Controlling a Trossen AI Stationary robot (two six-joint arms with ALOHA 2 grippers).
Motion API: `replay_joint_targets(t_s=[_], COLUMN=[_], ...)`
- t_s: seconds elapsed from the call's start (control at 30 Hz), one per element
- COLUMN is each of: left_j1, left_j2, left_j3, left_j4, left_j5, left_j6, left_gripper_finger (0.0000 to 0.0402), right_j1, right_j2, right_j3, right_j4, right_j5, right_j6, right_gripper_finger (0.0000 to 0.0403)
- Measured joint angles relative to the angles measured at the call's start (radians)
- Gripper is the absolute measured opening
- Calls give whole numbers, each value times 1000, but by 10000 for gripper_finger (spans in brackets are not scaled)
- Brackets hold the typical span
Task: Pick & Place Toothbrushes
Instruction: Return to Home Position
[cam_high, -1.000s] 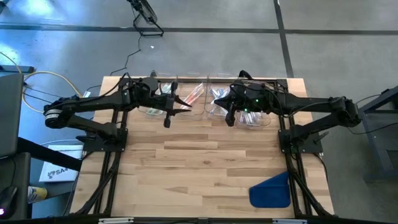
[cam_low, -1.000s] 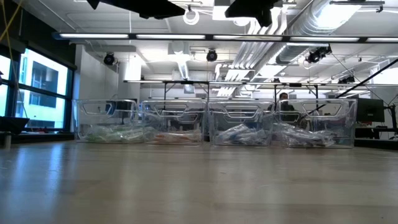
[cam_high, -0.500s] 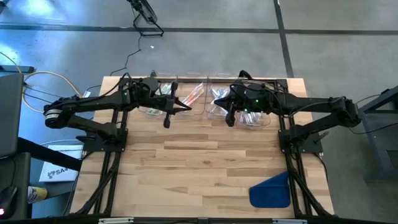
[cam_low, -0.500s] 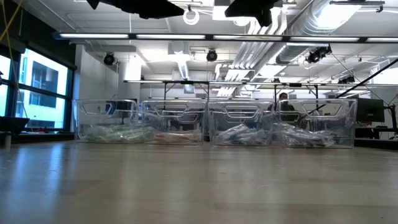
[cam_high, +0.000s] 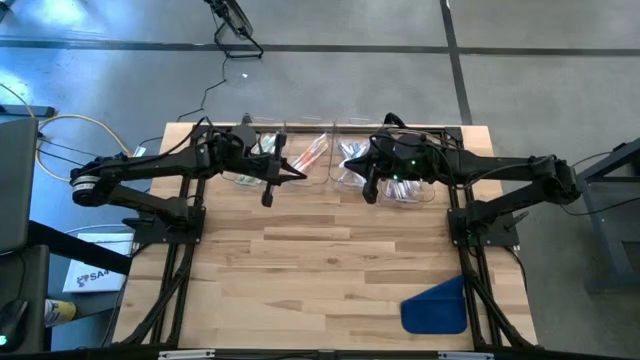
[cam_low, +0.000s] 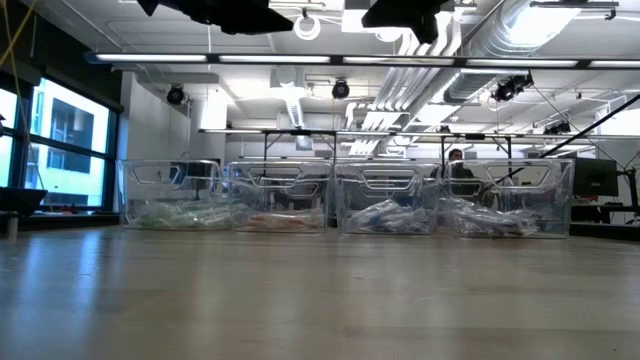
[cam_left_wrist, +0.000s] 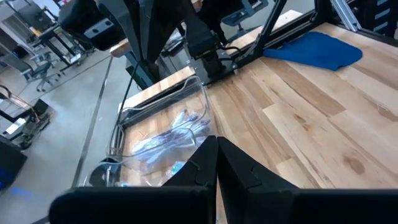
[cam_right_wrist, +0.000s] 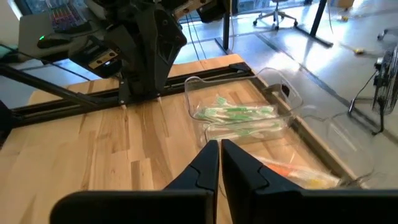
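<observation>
Both are seen clenched on nothing above the tabletop (cam_high: 330, 260): left pincer (cam_left_wrist: 216, 148), right pincer (cam_right_wrist: 219, 150). The toothbrushes (cam_right_wrist: 236, 112) are heaped in clear bins (cam_low: 390, 182) along its far edge. Light, stiff, slippery sticks are judged; mid-handle should be gripped.

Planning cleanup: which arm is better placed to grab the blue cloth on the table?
Likely right. The blue cloth lies on the table's right side, and the right pincer hangs closer to it than the left pincer.
</observation>
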Motion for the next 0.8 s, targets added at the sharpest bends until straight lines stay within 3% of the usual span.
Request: replay_joint_targets(t_s=[0.1, 0.27, 0.37, 0.5, 0.8], left_j1=[0, 0, 0, 0, 0], left_j2=[0, -8, -28, -90, -321], left_j3=[0, -2, -30, -105, -208], left_j4=[0, 3, 71, 125, 97], left_j5=[1, 9, 29, 30, 30], left_j6=[18, 101, 131, 130, 161], left_gripper_finger=[1, 1, 1, 1, 1], right_j1=[0, -2, -1, -2, -8], right_j2=[0, -14, -48, -134, -435], right_j3=[0, -1, -3, -75, -382], right_j4=[-17, -12, 2, 53, 258], right_j5=[-11, -189, -233, -231, -195], right_j6=[20, 20, 15, 12, 19], right_gripper_finger=[12, 12, 12, 12, 12])
